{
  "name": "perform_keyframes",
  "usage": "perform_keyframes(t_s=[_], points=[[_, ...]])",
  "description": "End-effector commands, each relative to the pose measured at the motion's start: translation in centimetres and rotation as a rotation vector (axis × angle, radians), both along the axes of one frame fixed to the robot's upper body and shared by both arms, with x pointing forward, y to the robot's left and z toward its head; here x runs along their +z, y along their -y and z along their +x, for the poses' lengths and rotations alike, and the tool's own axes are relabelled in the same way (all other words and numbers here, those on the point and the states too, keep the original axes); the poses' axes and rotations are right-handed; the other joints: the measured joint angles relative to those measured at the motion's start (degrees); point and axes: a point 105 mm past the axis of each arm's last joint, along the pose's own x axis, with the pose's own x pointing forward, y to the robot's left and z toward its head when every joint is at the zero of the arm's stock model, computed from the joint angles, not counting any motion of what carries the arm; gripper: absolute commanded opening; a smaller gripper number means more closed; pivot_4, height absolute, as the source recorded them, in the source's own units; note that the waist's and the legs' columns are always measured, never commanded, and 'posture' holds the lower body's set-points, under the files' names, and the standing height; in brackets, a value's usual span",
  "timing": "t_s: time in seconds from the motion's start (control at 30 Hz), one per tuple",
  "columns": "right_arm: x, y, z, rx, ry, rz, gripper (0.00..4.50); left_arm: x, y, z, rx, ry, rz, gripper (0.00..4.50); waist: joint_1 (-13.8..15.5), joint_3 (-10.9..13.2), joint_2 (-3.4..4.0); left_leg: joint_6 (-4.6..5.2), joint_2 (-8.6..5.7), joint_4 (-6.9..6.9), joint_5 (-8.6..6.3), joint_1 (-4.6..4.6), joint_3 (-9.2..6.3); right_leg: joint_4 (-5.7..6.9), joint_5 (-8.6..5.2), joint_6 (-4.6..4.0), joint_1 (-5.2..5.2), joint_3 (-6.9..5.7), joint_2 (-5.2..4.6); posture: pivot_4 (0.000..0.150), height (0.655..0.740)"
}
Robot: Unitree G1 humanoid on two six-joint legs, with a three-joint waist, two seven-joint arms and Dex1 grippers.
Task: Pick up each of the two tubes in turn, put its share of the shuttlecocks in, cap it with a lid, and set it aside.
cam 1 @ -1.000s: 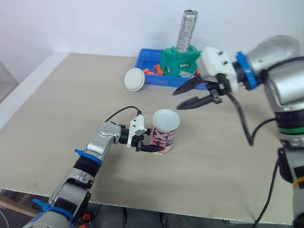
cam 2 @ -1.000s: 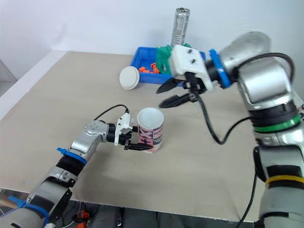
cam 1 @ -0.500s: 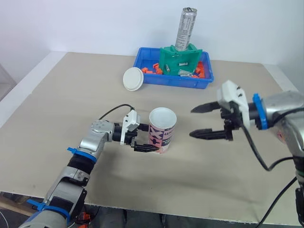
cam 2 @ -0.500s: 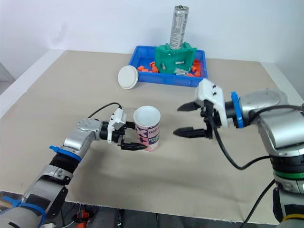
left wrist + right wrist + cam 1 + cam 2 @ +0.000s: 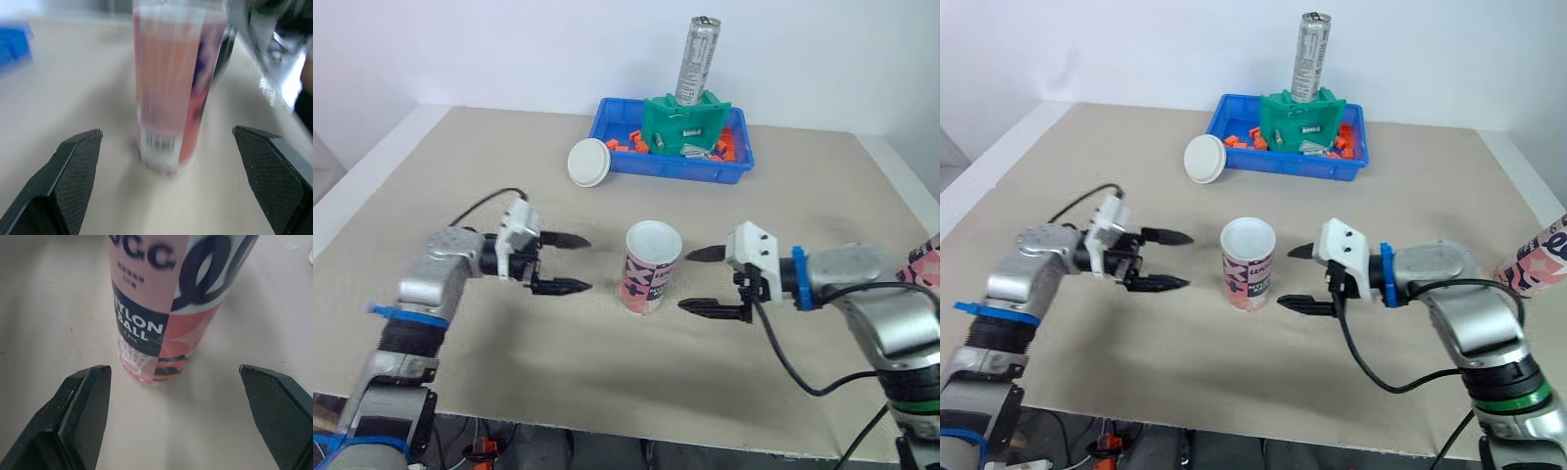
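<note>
Upright on the beige table [image 5: 460, 176], the white-topped pink tube [image 5: 651, 266] stands free; left gripper [image 5: 588, 262] and right gripper [image 5: 685, 281] gape wide.

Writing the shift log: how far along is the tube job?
Done: maybe one; a second tube pokes in at the right edge, state unclear. In hand: nothing; left gripper and right gripper open, flanking the upright tube, not touching. Left: I can't tell if its white top is a cap; a spare lid rests by the blue bin.

Silver arms [image 5: 842, 272] — blue bands [image 5: 797, 280], black cables [image 5: 781, 351]; hands [image 5: 686, 281] white-cased, black-fingered.
</note>
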Motion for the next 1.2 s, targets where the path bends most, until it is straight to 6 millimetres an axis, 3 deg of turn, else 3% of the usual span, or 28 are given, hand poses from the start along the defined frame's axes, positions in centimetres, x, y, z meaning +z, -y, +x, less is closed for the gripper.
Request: perform_keyframes(t_s=[0.03, 0.37, 0.63, 0.73, 0.77, 0.83, 0.87, 1.0, 1.07, 1.13, 1.2], points=[[0.8, -1.3, -0.2, 0.057, 0.038, 0.052, 4.50, 1.7, -0.3, -2.1, -0.013, -0.002, -0.049, 4.46, 0.0, 0.0, 0.00, 0.00, 0.00, 0.00, 0.00, 0.01, 0.00, 0.01, -0.02, 0.00, 0.01, 0.00, 0.00, 0.150, 0.7275], [0.7, -5.3, 1.4, 0.113, 0.007, 0.170, 4.50, 1.8, -1.1, -2.9, 0.054, -0.044, -0.030, 4.46, 0.0, 0.1, -0.18, -0.01, 0.08, 0.08, 0.05, 0.05, -0.03, 0.03, 0.05, -0.32, 0.03, -0.07, 0.07, 0.150, 0.7275], [0.5, -7.1, 1.9, 0.157, -0.012, 0.202, 4.50, -0.2, -2.7, -2.8, 0.134, -0.080, 0.026, 4.46, 0.0, 0.1, -0.20, -0.02, 0.14, 0.01, 0.05, 0.05, -0.01, 0.02, 0.05, -0.31, -0.02, -0.10, 0.10, 0.150, 0.7275], [0.3, -7.1, 2.0, 0.156, -0.019, 0.207, 3.77, -0.3, -2.8, -2.6, 0.154, -0.082, 0.017, 4.50, 0.0, 0.1, -0.21, -0.02, 0.15, 0.01, 0.05, 0.05, -0.02, 0.02, 0.02, -0.36, -0.01, -0.12, 0.10, 0.150, 0.7275], [0.3, -7.0, 2.0, 0.152, -0.021, 0.208, 3.22, -0.2, -2.7, -2.5, 0.160, -0.074, 0.007, 4.50, 0.0, 0.1, -0.21, -0.02, 0.15, 0.01, 0.05, 0.05, -0.02, 0.02, 0.01, -0.38, 0.00, -0.12, 0.10, 0.150, 0.7275], [0.7, -6.8, 2.3, 0.132, -0.017, 0.220, 2.68, 0.3, -2.2, -2.4, 0.158, -0.052, -0.026, 4.50, 0.0, 0.1, -0.21, -0.02, 0.15, 0.02, 0.05, 0.05, -0.01, 0.02, 0.02, -0.39, 0.00, -0.12, 0.10, 0.150, 0.7275], [0.9, -6.6, 2.3, 0.126, -0.014, 0.225, 2.68, 0.5, -2.0, -2.3, 0.153, -0.043, -0.036, 4.50, 0.0, 0.1, -0.22, -0.02, 0.15, 0.03, 0.05, 0.06, -0.01, 0.02, 0.02, -0.40, 0.01, -0.11, 0.09, 0.150, 0.7275], [2.9, -5.1, 2.5, 0.086, 0.023, 0.265, 2.68, 1.0, -0.6, -2.2, 0.120, -0.005, -0.060, 4.50, 0.2, 0.1, -0.24, -0.02, 0.15, 0.06, 0.06, 0.02, -0.01, 0.02, 0.05, -0.39, 0.02, -0.13, 0.09, 0.150, 0.7275], [4.5, -3.2, 3.1, 0.013, 0.060, 0.306, 2.68, 1.2, 0.4, -2.1, 0.091, 0.003, -0.071, 4.50, 0.2, 0.1, -0.24, -0.02, 0.14, 0.07, 0.06, 0.01, 0.02, 0.02, 0.06, -0.34, 0.02, -0.11, 0.07, 0.150, 0.7275], [5.7, -0.4, 4.2, -0.106, 0.107, 0.327, 2.68, 1.4, 1.4, -1.7, 0.076, 0.022, -0.075, 4.50, 0.4, 0.1, -0.26, -0.03, 0.12, 0.08, 0.06, -0.02, 0.02, 0.00, 0.12, -0.20, 0.03, -0.11, 0.06, 0.150, 0.7275], [6.4, 4.7, 6.0, -0.334, 0.179, 0.325, 2.68, 1.8, 2.9, -1.0, 0.059, 0.045, -0.097, 4.50, 0.6, 0.1, -0.27, -0.03, 0.09, 0.08, 0.06, -0.04, 0.02, -0.02, 0.17, -0.08, 0.04, -0.10, 0.05, 0.150, 0.7275]])
